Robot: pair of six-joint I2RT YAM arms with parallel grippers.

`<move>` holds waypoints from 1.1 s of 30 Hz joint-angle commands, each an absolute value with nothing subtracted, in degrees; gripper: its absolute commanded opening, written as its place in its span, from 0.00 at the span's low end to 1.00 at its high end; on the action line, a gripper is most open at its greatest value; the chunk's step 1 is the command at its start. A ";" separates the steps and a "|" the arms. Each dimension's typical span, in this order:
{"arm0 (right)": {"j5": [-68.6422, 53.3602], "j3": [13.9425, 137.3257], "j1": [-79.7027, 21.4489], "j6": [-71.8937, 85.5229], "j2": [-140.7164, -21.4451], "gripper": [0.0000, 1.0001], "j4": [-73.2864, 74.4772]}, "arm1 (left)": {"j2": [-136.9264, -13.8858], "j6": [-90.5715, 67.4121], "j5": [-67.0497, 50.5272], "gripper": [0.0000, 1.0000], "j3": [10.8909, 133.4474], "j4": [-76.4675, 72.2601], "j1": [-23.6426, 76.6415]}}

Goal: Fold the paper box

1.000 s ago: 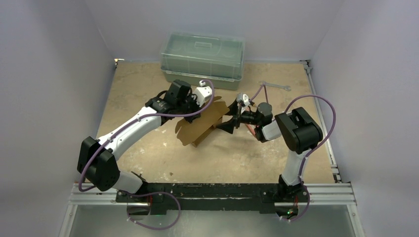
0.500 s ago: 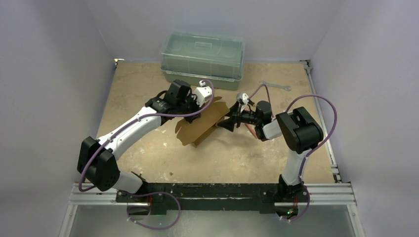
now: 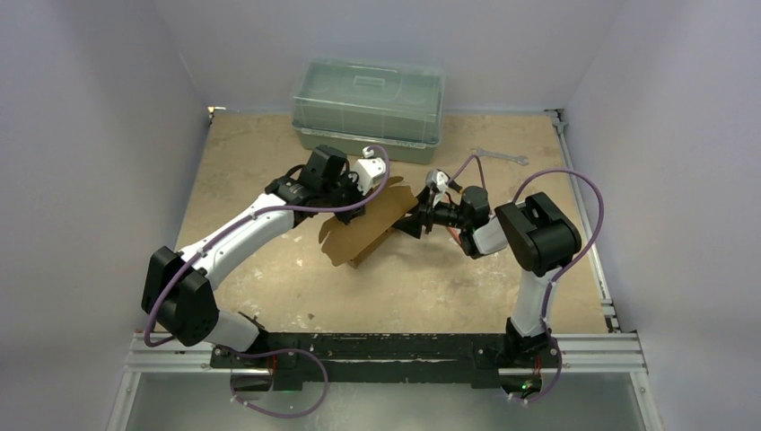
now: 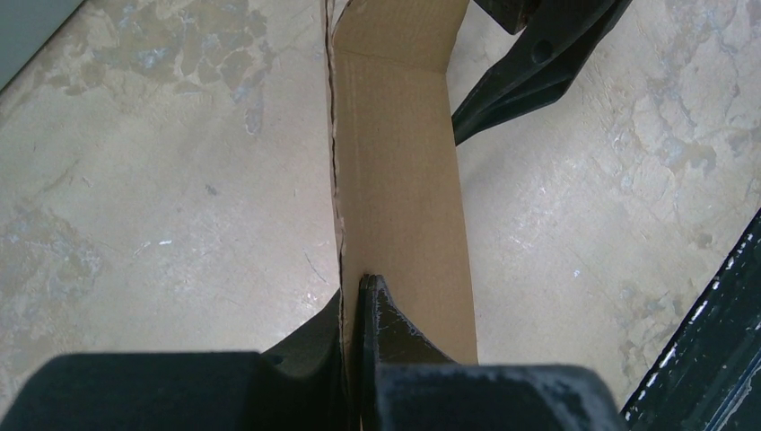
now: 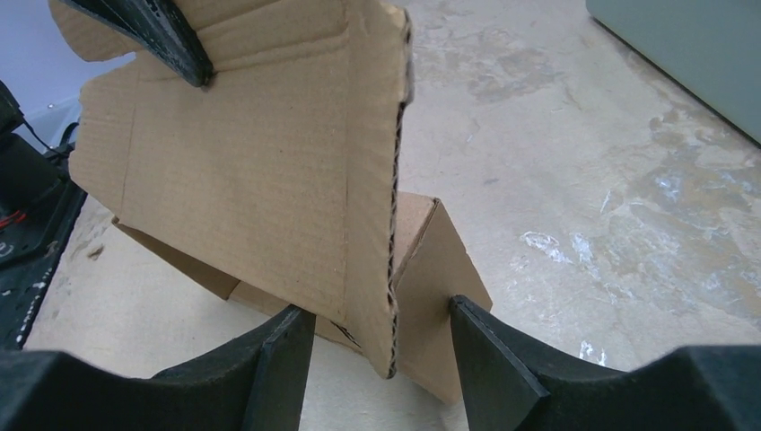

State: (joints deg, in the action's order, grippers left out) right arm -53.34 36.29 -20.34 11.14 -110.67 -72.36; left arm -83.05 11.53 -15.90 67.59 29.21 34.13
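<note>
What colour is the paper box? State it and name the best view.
Plain brown cardboard, no print; the paper box shows best in the right wrist view.

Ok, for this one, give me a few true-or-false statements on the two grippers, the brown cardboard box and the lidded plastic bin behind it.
1. The left gripper is shut on a panel of the plain brown cardboard paper box. True.
2. The right gripper is clamped tight on the cardboard. False: its jaws stand apart, straddling a cardboard edge with gaps on both sides.
3. The translucent green-grey plastic container has its lid off. False: the lid is on.
4. A thin metal wrench lies on the table, right of the container. True.
</note>
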 commanded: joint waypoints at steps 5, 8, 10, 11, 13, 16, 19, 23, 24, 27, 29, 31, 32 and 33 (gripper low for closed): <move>-52.53 38.08 -21.01 7.45 -110.41 0.59 -70.00 | -83.63 11.96 -17.01 0.00 67.60 29.18 33.75; -52.39 38.10 -20.93 7.37 -110.56 0.57 -70.09 | -83.50 11.79 -17.03 0.00 67.51 29.05 33.75; -52.34 38.25 -20.92 7.79 -110.73 0.51 -70.39 | -83.45 11.78 -16.90 0.00 67.53 29.18 33.74; -52.63 38.52 -20.93 8.05 -110.82 0.49 -70.45 | -83.41 11.78 -16.85 0.00 67.44 29.22 33.73; -53.21 38.47 -20.98 8.59 -110.69 0.46 -71.73 | -83.26 11.69 -16.87 0.00 67.35 29.14 33.73; -53.69 37.54 -21.00 10.64 -110.49 0.41 -75.82 | -83.08 11.52 -17.19 0.00 67.24 29.09 33.71; -54.04 36.94 -20.99 11.59 -110.32 0.33 -78.39 | -82.97 11.38 -17.14 0.00 67.51 29.12 33.75; -54.23 36.95 -21.04 11.31 -109.86 0.19 -77.98 | -83.03 10.46 -16.95 0.00 68.16 29.30 33.68; -54.38 37.11 -20.99 10.82 -109.22 0.16 -77.20 | -83.05 10.12 -16.82 0.00 68.38 29.45 33.72; -54.71 38.23 -20.99 9.86 -107.58 0.07 -73.44 | -83.27 8.68 -16.54 0.00 69.22 29.99 33.65; -54.84 39.20 -20.98 8.53 -106.04 0.03 -69.40 | -83.67 7.21 -16.52 0.00 70.20 30.49 33.51; -54.22 40.84 -21.01 5.28 -103.85 0.01 -61.48 | -84.45 5.55 -16.62 0.03 71.95 31.95 33.25; -54.01 41.92 -20.96 3.42 -102.67 0.01 -57.21 | -84.86 4.82 -16.61 0.08 72.85 32.92 33.15; -53.95 43.25 -20.96 1.66 -101.57 0.01 -52.53 | -85.12 4.18 -16.66 0.12 73.80 33.86 32.94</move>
